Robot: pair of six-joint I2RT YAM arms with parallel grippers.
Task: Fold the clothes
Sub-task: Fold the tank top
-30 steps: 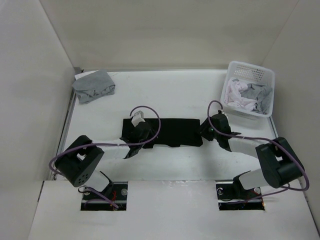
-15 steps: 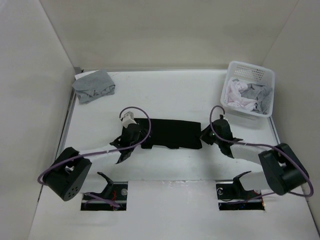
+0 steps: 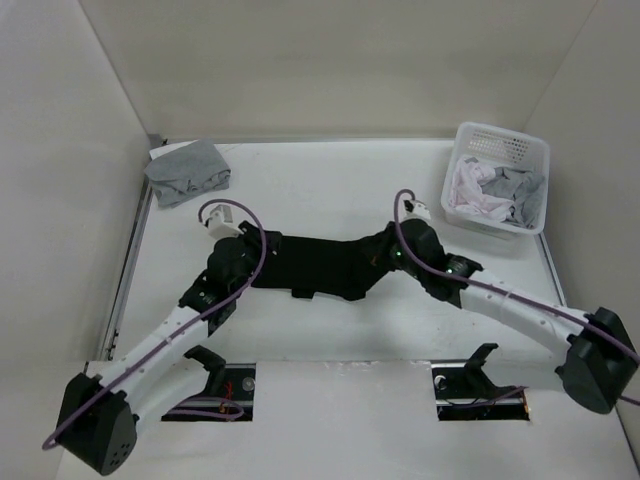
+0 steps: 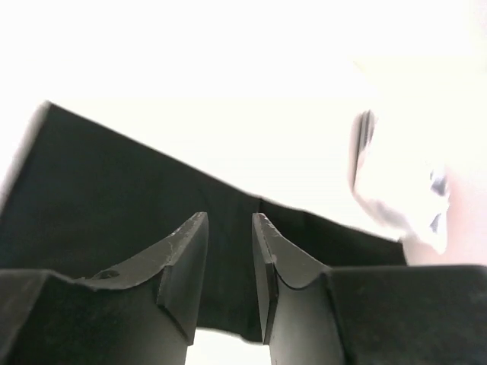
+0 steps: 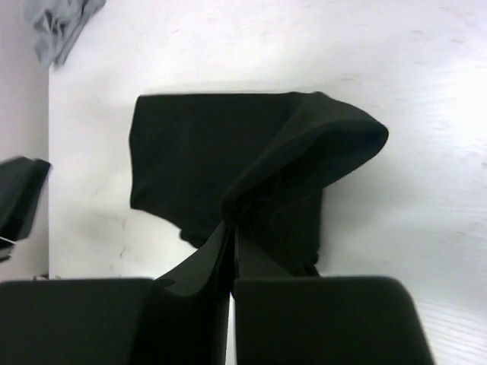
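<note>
the black shirt (image 3: pixel 325 268) lies in the middle of the table (image 3: pixel 330 190). the right claw (image 5: pixel 230 228) pinches its right end, holding a fold up; the left claw (image 4: pixel 230 220), narrowly parted, sits over its left end.

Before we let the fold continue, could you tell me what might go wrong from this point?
The right gripper pinches only a small bunch at the edge of the black garment, so the fabric may slip free mid-fold. The left gripper stands with jaws parted over the other end, so the garment might drag across the table rather than fold.
</note>
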